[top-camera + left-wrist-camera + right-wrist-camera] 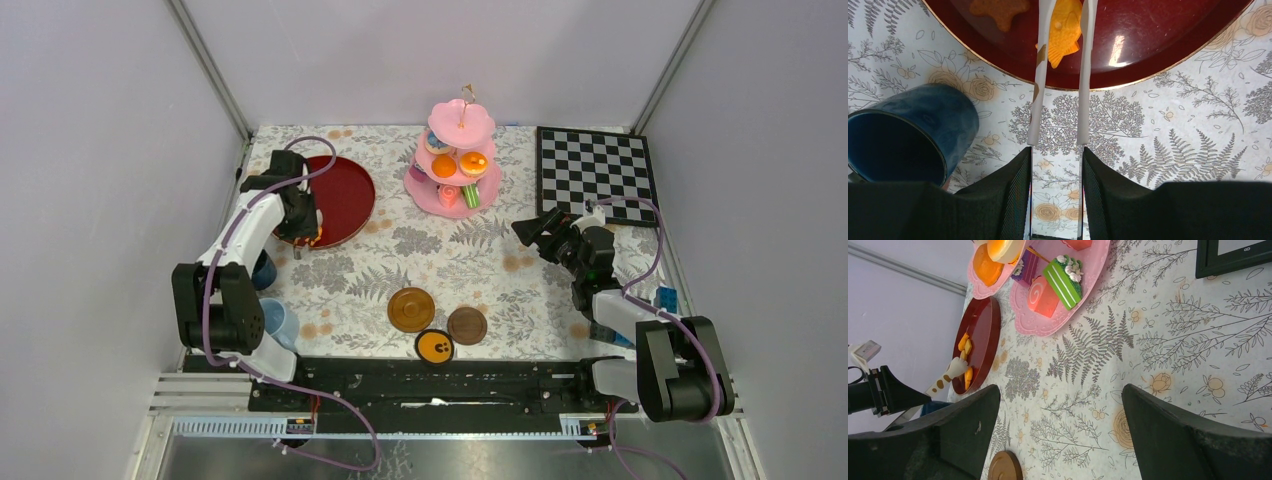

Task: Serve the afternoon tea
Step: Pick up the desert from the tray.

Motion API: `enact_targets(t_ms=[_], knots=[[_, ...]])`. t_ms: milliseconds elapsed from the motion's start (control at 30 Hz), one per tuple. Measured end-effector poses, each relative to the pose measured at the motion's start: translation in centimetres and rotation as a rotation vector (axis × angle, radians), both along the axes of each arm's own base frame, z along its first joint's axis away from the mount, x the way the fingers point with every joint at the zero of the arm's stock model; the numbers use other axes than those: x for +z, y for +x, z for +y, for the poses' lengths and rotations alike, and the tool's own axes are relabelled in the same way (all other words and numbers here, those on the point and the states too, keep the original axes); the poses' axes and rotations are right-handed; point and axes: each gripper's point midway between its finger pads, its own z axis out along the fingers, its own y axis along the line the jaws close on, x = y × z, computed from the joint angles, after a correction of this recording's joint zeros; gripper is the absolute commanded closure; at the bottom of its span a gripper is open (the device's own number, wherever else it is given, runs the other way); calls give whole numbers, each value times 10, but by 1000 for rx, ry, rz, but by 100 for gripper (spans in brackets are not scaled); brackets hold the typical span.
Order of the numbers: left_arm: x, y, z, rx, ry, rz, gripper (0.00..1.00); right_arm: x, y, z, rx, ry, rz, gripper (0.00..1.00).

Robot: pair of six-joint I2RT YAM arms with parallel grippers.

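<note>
Cake stand (445,118) stands between tray (350,190) left and chessboard (595,170) right.

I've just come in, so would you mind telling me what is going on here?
The robot is laying out afternoon tea. Its left gripper holds white tongs, whose arms straddle an orange fish-shaped pastry on the red tray, beside a brown star biscuit. Whether the pastry is lifted cannot be told. The right gripper hangs open above the tablecloth, holding nothing. The pink cake stand at the back carries several pastries, and two brown saucers sit bare near the front.
</note>
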Motion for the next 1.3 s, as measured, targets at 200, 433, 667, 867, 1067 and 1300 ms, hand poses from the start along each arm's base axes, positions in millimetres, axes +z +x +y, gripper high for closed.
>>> enact_targets(t_ms=[200, 433, 667, 867, 1067, 1300], knots=[[-8, -5, 0, 0, 3, 23, 59, 0, 0, 0, 3, 0, 0, 2], [-17, -9, -1, 0, 8, 42, 59, 0, 0, 0, 3, 0, 0, 2], [-18, -10, 0, 0, 18, 44, 60, 0, 0, 1, 5, 1, -1, 2], [-12, -11, 0, 4, 14, 31, 60, 1, -1, 2, 14, 3, -1, 2], [-6, -15, 0, 6, 11, 16, 58, 1, -2, 3, 21, 4, -1, 2], [-3, -15, -7, 11, -25, 3, 55, 1, -2, 3, 21, 4, -1, 2]])
